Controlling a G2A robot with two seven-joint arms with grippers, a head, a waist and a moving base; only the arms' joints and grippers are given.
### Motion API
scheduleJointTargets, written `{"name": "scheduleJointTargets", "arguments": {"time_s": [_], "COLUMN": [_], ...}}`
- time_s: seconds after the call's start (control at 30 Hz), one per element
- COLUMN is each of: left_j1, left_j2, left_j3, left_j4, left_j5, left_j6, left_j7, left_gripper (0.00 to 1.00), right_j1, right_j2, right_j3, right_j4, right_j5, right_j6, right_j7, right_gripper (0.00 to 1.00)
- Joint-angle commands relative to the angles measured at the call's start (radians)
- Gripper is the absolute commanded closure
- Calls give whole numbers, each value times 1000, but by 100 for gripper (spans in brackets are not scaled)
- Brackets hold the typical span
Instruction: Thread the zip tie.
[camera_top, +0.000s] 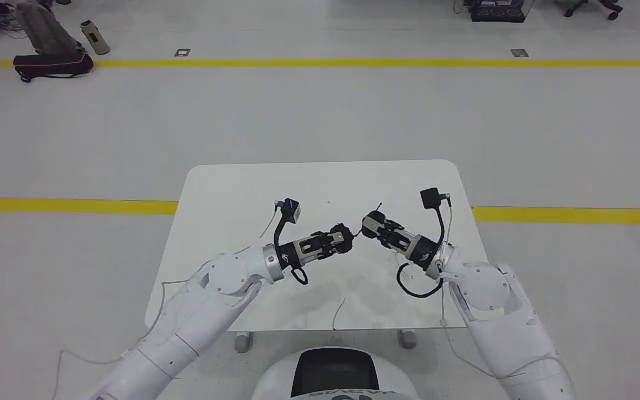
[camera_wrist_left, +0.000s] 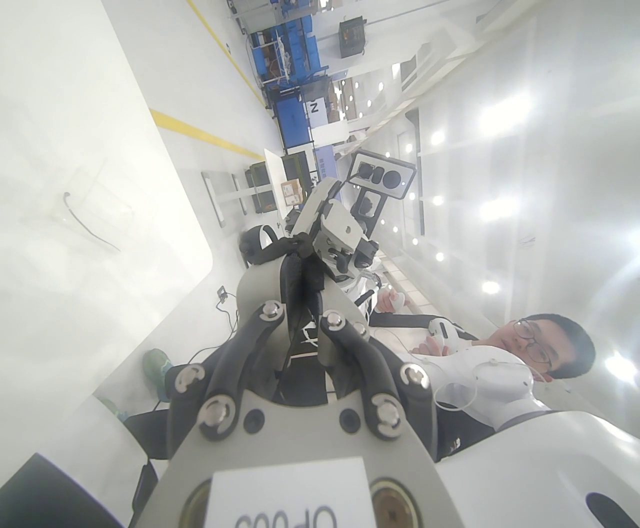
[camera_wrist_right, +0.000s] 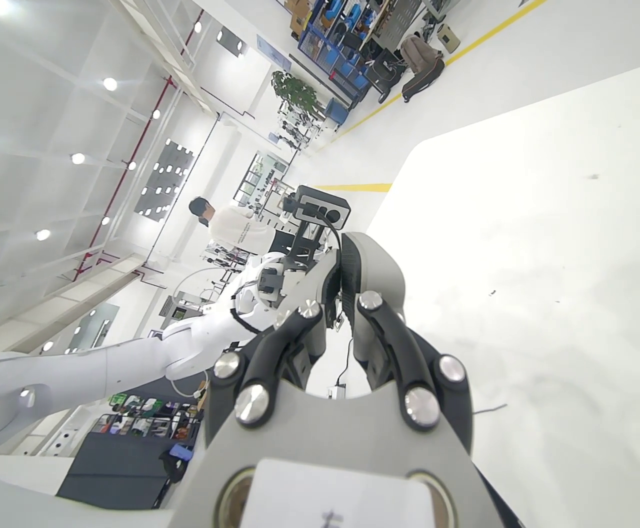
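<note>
Left pincer (camera_top: 348, 237) and right pincer (camera_top: 368, 227), both clenched, are hovering tip-to-tip above tabletop (camera_top: 230, 200) (probably each pinching a tie end), lining up for threading.

My counter (camera_top: 230, 200) looks smooth, matt white. My jaws look matt grey plastic with ribbed black rubber pads (camera_wrist_right: 351, 265) and glossy metal rivets (camera_wrist_right: 252, 402).

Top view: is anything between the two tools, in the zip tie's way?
Nothing visible does. The left tool and right tool sit tip to tip above the table, with only the zip tie between them. The zip tie shows as a thin dark strip at their tips.
</note>
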Motion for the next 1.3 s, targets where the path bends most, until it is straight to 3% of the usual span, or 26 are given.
{"name": "scheduleJointTargets", "arguments": {"time_s": [0.0, 0.83, 1.27], "left_j1": [0, 0, 0], "left_j2": [0, 0, 0], "left_j3": [0, 0, 0], "left_j4": [0, 0, 0], "left_j5": [0, 0, 0], "left_j6": [0, 0, 0], "left_j7": [0, 0, 0], "left_gripper": [100, 100, 100], "right_j1": [-1, 5, 5], "right_j2": [1, 16, 19], "right_j3": [-1, -31, -42], "right_j4": [-1, 17, 13], "right_j5": [-2, 21, 13], "right_j6": [-1, -14, -8], "right_j7": [-2, -6, -61], "right_gripper": [100, 100, 100]}}
